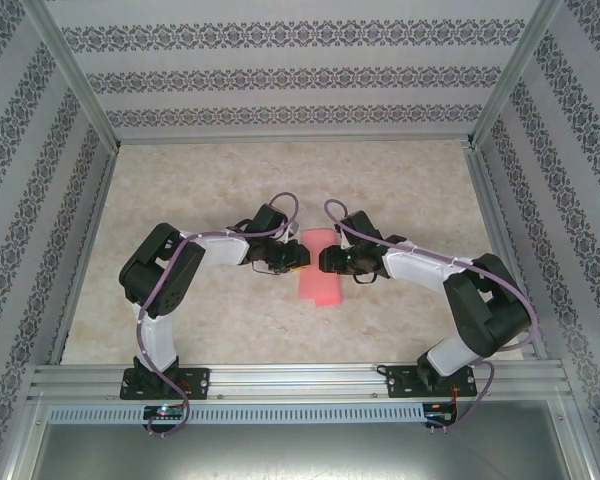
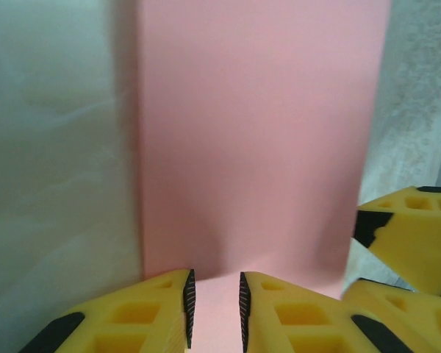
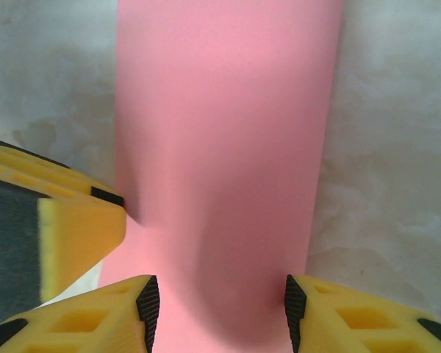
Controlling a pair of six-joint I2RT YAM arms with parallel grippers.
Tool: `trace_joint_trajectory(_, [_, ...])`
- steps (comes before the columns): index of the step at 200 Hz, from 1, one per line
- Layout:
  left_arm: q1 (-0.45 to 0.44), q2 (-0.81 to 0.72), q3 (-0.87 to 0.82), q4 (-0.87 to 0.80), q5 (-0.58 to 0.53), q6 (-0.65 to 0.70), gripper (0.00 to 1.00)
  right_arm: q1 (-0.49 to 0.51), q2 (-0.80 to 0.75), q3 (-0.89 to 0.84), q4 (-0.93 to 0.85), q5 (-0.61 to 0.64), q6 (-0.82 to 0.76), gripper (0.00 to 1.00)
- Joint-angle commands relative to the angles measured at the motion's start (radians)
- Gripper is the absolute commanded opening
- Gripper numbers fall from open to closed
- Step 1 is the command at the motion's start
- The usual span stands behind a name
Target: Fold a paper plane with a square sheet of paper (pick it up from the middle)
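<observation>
Paper [image 1: 318,270], left hand [image 2: 215,305] narrow, right hand [image 3: 220,312] wide

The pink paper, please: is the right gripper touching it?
Cannot tell: the right wrist view shows the paper passing through the open right gripper, without plainly showing contact.

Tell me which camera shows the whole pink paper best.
Top external: the whole narrow strip of paper lies in frame, both ends visible. Both wrist views are close-ups where the paper runs out of frame.
</observation>
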State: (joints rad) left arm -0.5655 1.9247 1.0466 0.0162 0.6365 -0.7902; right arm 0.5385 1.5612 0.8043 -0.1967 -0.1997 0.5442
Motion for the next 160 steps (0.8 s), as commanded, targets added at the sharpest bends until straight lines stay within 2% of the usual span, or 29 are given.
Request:
trace_joint_trajectory(1, [-0.017, 0.016, 0.032, 0.028, 0.025, -0.008, 0.27, -0.011, 0.019, 0.042, -0.075, 0.015, -0.051, 0.51])
trace_joint_trajectory(85, [-0.024, 0.005, 0.08, -0.021, 0.028, 0.005, 0.28, -0.029, 0.056, 0.096, -0.181, 0.06, -0.124, 0.51])
trace_joint_trajectory(125, [-0.023, -0.011, 0.108, -0.07, 0.014, 0.031, 0.29, -0.047, 0.045, 0.081, -0.163, 0.027, -0.155, 0.45])
trace_joint_trajectory(160, [-0.022, -0.03, 0.137, -0.143, -0.016, 0.076, 0.29, -0.061, 0.039, 0.074, -0.184, 0.012, -0.207, 0.44])
